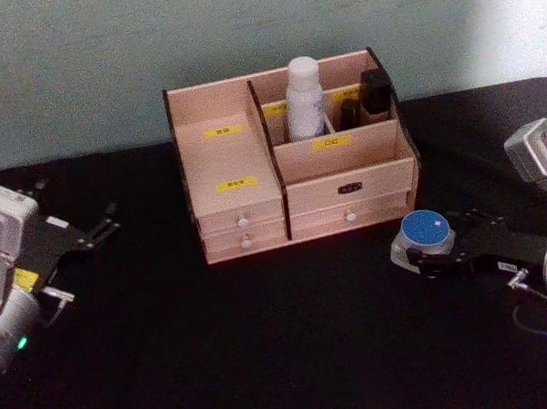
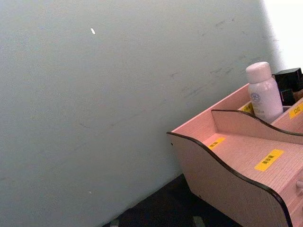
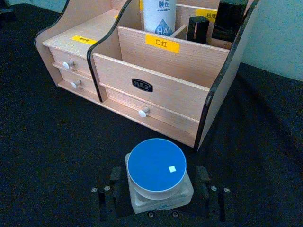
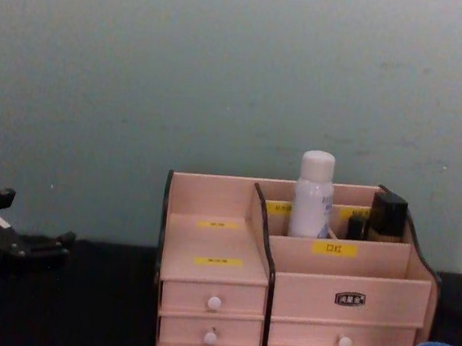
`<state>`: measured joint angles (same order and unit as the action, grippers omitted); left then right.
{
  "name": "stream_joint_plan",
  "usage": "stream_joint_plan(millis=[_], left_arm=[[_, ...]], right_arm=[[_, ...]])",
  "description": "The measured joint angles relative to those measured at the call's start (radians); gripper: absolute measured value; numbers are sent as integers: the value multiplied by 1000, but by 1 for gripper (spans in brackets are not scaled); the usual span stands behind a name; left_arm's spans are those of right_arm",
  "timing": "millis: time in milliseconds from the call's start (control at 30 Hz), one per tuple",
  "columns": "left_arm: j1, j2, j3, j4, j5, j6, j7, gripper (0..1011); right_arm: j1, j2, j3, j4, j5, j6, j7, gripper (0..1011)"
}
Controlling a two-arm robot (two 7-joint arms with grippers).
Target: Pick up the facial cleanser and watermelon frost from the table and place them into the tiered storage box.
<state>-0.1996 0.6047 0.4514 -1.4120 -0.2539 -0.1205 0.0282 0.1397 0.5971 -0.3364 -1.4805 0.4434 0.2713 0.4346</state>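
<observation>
Gripping looks like the next step: right gripper [image 1: 416, 251] has its fingers open around the blue-lid jar [image 3: 156, 165], which seems to rest on the table [image 1: 273, 356] just front-right of the box [image 1: 350, 169]. After that, go straight up first (front wall is near), clear the rim, then lower into a free compartment, keeping the jar level. Bottle [image 1: 304, 94] stands in a back compartment. Left gripper [image 1: 78, 215] parked far left, fingers apart.

White cleanser bottle [image 1: 304, 94] upright in tiered storage box [image 1: 241, 184] rear compartment; blue-lidded jar [image 1: 426, 232] near right front.
</observation>
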Motion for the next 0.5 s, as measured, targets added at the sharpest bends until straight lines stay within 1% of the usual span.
stream_joint_plan(millis=[500], left_arm=[[0,0,0,0,0,0,0,1001]], right_arm=[[-5,0,5,-6,4,-8,0,1000]])
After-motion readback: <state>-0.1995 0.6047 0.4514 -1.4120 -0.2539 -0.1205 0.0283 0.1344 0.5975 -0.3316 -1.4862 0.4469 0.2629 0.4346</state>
